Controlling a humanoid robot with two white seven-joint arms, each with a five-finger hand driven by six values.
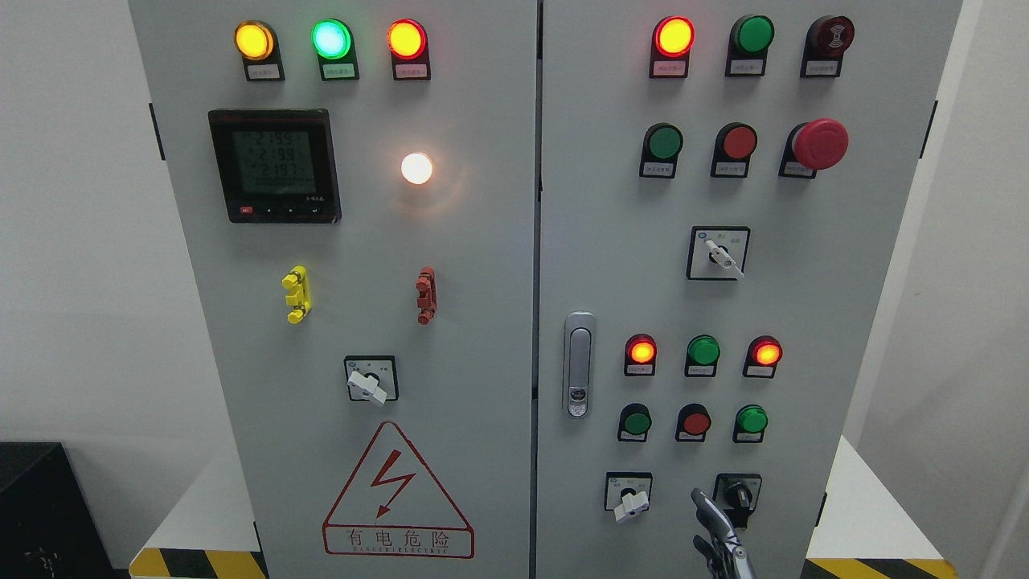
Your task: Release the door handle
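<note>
a grey metal two-door electrical cabinet (pixel 482 322) fills the view, both doors shut, the seam between them running down the middle. the silver recessed door handle (pixel 579 364) sits upright on the right door, just beside that seam at its left edge, about two thirds of the way down, lying flat in its housing with nothing touching it.

one robot hand (pixel 718 535) shows at the bottom edge, in front of the lower part of the right door: thin dark and silver fingers (pixel 704 505) point upward, apart from the door handle and lower to its right. its arm comes up from the bottom edge right of the middle, so it reads as the right hand. the fingers look extended and hold nothing, their tips beside a black rotary switch (pixel 737 493) near the door's bottom edge; whether they touch it cannot be told.

on the left door there is a black digital meter (pixel 275 166) near the upper left corner, and a red triangular electric hazard sign (pixel 396 492) near the bottom edge.
</note>
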